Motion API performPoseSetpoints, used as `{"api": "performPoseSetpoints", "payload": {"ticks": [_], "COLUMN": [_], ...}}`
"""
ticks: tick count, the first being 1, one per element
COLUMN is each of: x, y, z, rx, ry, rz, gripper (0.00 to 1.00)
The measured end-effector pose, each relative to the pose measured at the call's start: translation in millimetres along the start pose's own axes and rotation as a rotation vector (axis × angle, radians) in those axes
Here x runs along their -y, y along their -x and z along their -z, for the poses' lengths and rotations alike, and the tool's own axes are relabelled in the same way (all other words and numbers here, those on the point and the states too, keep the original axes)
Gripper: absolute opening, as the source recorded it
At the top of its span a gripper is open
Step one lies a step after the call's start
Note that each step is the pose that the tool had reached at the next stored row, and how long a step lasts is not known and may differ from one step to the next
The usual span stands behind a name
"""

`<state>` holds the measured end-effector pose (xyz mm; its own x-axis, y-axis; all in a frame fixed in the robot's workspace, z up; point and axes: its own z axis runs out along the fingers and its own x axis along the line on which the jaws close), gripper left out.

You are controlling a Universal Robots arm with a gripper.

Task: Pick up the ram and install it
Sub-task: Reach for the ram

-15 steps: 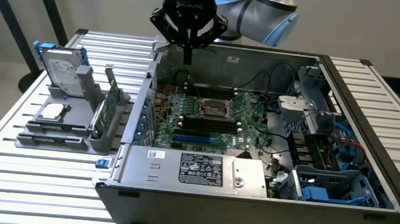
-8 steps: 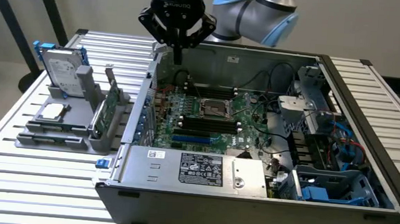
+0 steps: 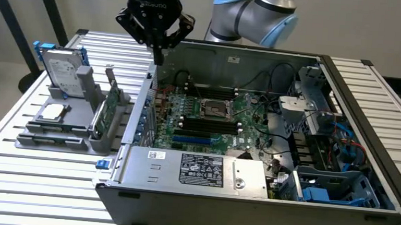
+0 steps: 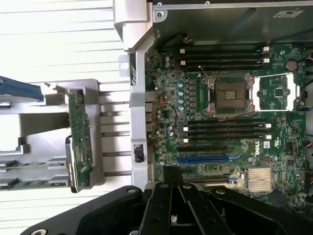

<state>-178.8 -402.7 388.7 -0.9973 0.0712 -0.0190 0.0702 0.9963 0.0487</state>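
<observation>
An open computer case (image 3: 273, 62) lies on a slatted table (image 3: 35, 186), its green motherboard (image 3: 179, 111) facing up. In the exterior view the black gripper (image 3: 159, 57) hangs at about eleven o'clock of the picture, above the case's rear corner. Its fingers are pressed together and hold nothing.

At nine o'clock of the case stands a gray holder (image 3: 59, 141). It carries a hard drive (image 3: 62, 70) at its far end, a square processor chip (image 3: 52, 112) in the middle, and a tall green card (image 3: 111, 107) on the side nearest the case. The ram (image 3: 51, 130) appears to be the thin strip set on edge in a slot at the holder's near end, at roughly seven o'clock from the gripper and well apart from it. The wrist view shows the ram (image 4: 34, 184) as a faint green edge, so this reading is uncertain.

The step in hand looks like the reach for the ram. Done well, it likely calls for the fingers to part before descending, straddle the strip's thin faces over its middle, and stay clear of the tall card. A centred, level hold should keep the stick from tilting in its slot.
</observation>
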Motion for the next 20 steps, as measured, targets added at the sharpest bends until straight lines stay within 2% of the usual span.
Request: {"api": "performPoseSetpoints", "payload": {"ticks": [20], "x": [10.9], "y": [-90.6], "z": [-12.5], "rx": [0.0002], "ry": [-0.0018], "rz": [0.0], "gripper": [0.11]}}
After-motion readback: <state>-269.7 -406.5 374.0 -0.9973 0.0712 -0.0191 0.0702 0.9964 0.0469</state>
